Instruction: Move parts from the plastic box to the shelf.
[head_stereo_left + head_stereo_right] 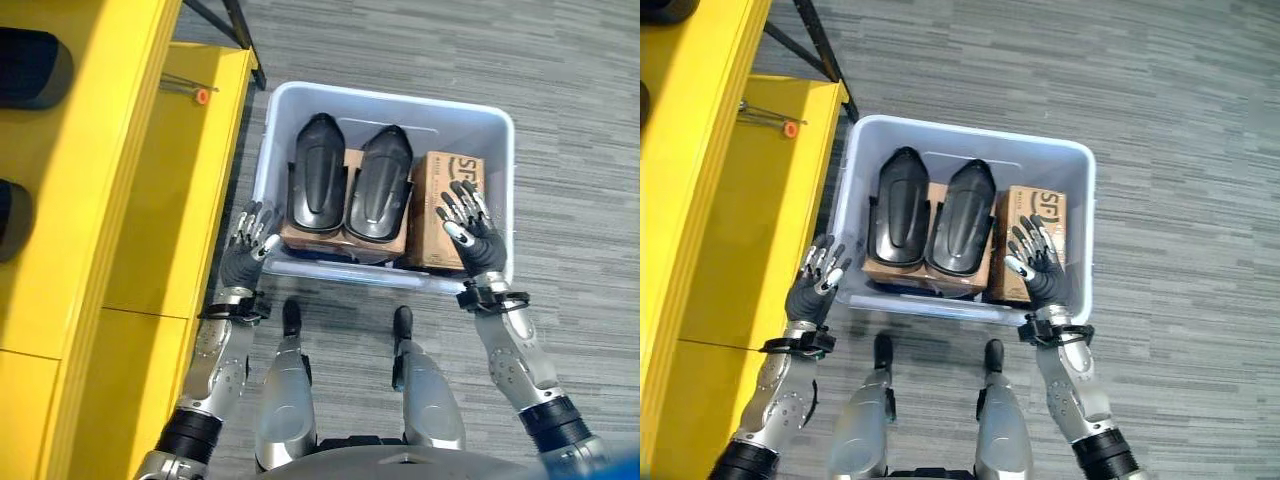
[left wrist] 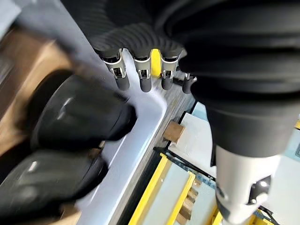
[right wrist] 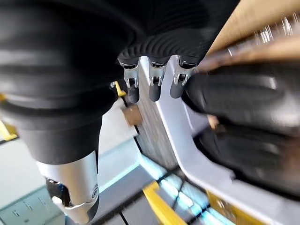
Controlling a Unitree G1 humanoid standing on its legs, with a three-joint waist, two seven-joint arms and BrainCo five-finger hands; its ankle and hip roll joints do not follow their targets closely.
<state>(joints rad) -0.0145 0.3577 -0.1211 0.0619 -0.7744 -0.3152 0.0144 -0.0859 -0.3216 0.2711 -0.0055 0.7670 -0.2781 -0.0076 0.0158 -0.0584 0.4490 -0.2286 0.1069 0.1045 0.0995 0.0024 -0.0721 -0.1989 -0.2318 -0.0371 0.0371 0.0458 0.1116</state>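
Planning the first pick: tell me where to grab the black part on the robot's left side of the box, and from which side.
Probably grip the left black part across its long edges, coming from above: it lies flat on a cardboard box, domed side up, a second black part close beside. The left hand is nearest, open.

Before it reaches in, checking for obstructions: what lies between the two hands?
In the left eye view, two black parts on cardboard boxes lie between left hand and right hand.
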